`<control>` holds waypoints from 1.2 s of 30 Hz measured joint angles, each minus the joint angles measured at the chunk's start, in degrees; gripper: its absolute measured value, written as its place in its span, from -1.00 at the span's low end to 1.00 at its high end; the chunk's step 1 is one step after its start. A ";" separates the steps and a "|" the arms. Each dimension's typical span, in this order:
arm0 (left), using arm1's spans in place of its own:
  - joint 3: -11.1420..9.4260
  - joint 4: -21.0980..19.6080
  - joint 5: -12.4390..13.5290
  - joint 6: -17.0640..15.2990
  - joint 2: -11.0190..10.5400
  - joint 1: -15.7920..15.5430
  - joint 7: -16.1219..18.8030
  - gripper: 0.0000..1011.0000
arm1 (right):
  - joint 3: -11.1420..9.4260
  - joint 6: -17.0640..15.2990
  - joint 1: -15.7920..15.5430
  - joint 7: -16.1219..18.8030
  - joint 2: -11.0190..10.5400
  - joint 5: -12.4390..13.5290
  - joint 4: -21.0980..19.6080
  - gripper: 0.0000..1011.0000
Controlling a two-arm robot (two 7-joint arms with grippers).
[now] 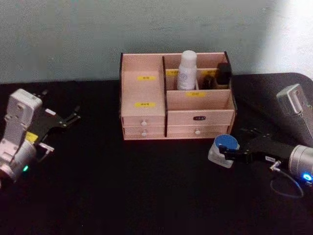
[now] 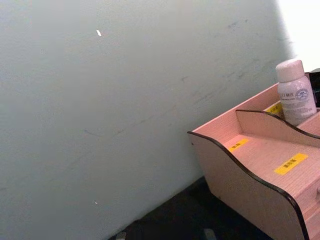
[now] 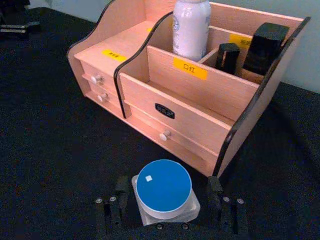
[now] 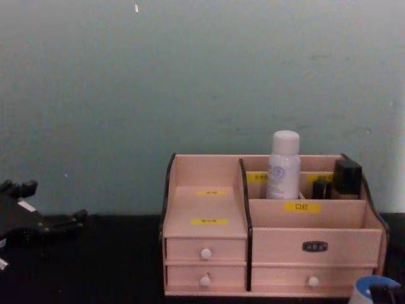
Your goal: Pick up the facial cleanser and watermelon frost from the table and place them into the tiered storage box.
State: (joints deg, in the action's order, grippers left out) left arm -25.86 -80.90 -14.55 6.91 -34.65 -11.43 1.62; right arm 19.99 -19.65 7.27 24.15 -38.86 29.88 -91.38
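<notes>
As our right gripper (image 3: 168,189) straddles the jar (image 1: 224,146), jaws apart, we risk an off-centre squeeze skidding it into the box (image 1: 142,115); our left gripper (image 1: 73,115) idles far left.

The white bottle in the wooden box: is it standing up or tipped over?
Upright: the white bottle stands cap-up in a back compartment of the tiered storage box.
</notes>
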 joint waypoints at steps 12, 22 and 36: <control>0.00 0.00 0.00 0.00 0.00 0.00 0.00 0.98 | 1.46 -0.24 1.12 0.96 0.25 -0.51 1.16 0.98; 0.00 0.00 0.00 0.00 0.00 0.00 0.00 0.98 | 2.27 -0.42 2.19 1.29 0.82 -0.93 2.72 0.98; 0.00 0.00 0.00 0.00 0.00 0.00 0.00 0.98 | 2.93 -0.82 2.99 1.64 1.09 -1.39 3.70 0.98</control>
State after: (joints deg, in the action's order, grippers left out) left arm -25.86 -80.90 -14.55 6.91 -34.64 -11.43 1.62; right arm 22.92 -20.47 10.26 25.79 -37.77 28.50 -87.68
